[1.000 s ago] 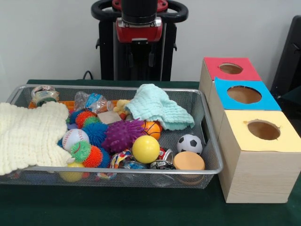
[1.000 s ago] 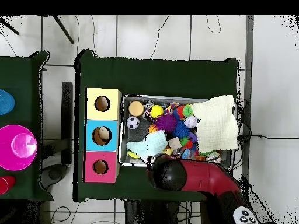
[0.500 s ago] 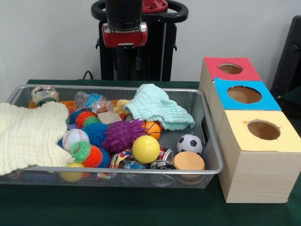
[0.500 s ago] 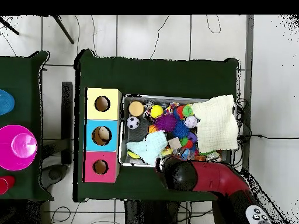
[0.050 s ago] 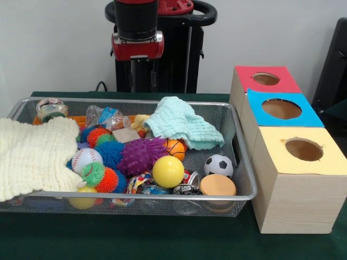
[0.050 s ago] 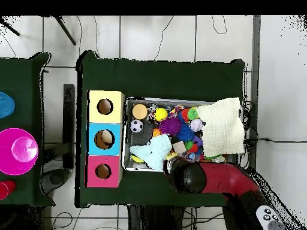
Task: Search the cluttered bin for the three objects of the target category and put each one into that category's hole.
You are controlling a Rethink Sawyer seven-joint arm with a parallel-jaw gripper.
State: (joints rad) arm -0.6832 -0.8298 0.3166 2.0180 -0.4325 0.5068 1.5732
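Evidently at an early stage, judging by the load in the wire bin. Finds the arm held high behind the bin's far rim, clear of the contents and carrying nothing visible; places it in the overhead view over the bin's robot-side edge. Has the claw spread, though cannot see it plainly in either view. Cannot establish the target category from the frames. Records as candidates, all lying inside the bin: a yellow ball, a soccer ball, a baseball, a small basketball and a purple spiky ball, with further items partly hidden under a cream cloth and a mint cloth. Notes the red box, blue box and yellow box just beside the bin, holes unobstructed. Cannot confirm any delivery, hole interiors being too dim to read. Judges all three placements outstanding, pending search beneath both cloths.
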